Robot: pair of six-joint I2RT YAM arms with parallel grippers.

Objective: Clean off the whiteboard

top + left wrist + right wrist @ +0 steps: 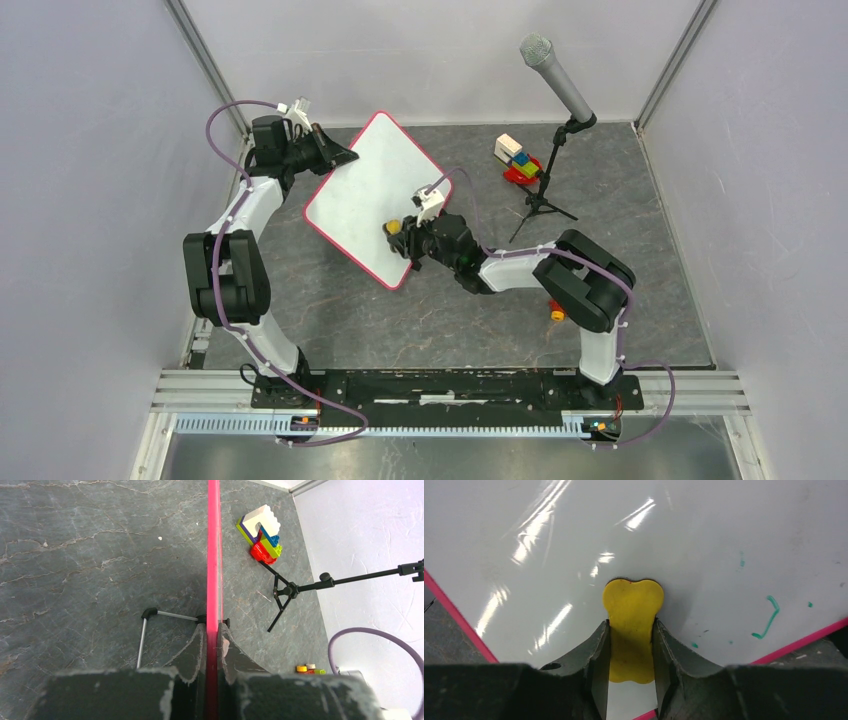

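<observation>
Where the left gripper pinches its pink frame at the far-left edge, whiteboard sits skewed, centre-left on the grey table. Yellow eraser: on its white face, clamped by right gripper. Green marks: right of eraser. Toy blocks, microphone stand: further right, apart.

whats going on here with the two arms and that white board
The robot is wiping a whiteboard clean. The left gripper is shut on the board's red-pink frame at its far-left edge, steadying it. The right gripper grips a yellow eraser with its tip against the white surface near the board's front-right edge. Most of the board looks clean, but a few green marks are left beside the eraser, so the job is not finished.
</observation>
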